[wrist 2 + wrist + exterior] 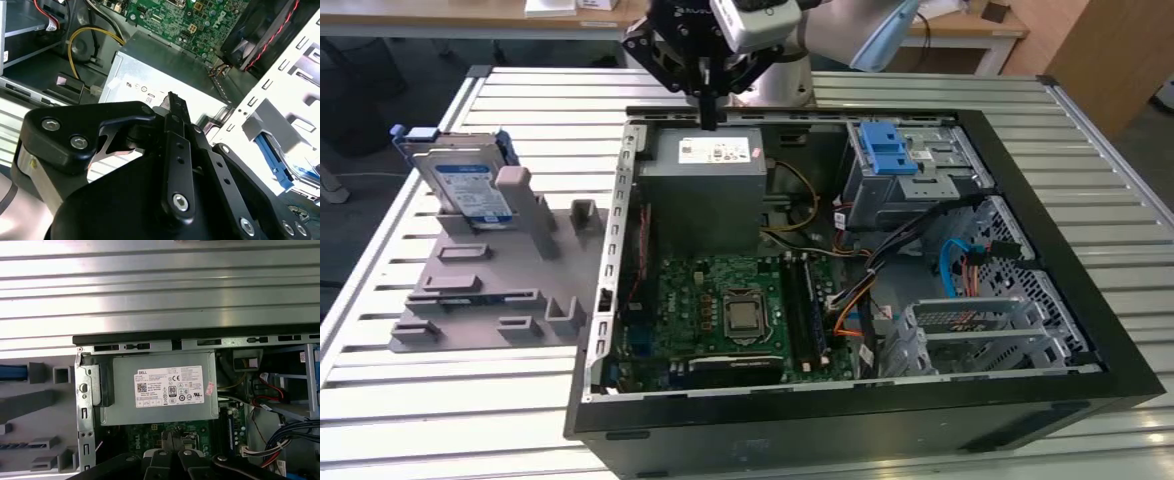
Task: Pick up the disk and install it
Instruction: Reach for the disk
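The disk point(464, 182), silver with a white-and-blue label and a blue bracket, stands upright in the grey plastic stand point(480, 300) at the exterior view's left. Its blue edge also appears in the first wrist view point(12, 372) and the second wrist view point(272, 157). My gripper point(708, 120) hangs above the far wall of the open computer case, over the grey power supply box point(707, 165), well to the right of the disk. The fingers point(168, 439) are pressed together and shut with nothing between them, as the gripper point(172, 100) also appears in the second wrist view.
The open black computer case point(1041, 400) lies on the slatted metal table point(454, 420). Inside are the green motherboard point(720, 300), cables, and a metal drive cage with a blue latch point(887, 150) at the far right. The power supply box with its white sticker point(165, 385) lies just below the gripper.
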Available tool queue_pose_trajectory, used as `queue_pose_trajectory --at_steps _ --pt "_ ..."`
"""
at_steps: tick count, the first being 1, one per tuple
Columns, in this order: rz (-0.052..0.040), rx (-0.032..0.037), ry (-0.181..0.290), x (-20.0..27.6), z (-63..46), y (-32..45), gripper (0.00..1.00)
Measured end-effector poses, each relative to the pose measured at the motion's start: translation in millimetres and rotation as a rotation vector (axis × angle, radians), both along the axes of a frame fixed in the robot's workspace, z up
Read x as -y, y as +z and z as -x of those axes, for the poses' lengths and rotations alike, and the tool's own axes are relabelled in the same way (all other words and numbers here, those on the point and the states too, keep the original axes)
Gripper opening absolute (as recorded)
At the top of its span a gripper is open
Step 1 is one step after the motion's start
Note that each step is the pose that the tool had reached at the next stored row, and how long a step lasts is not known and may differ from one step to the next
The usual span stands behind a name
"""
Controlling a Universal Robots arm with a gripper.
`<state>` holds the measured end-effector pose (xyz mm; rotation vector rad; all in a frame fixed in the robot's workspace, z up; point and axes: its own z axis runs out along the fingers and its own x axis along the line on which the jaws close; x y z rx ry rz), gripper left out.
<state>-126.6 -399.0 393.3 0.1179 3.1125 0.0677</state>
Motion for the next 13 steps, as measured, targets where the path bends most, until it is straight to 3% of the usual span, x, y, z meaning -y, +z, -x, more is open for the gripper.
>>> queue_pose_trajectory --at_steps 13 --pt "0.0001 0.0 0.0 0.0 9.6 0.0 0.11"
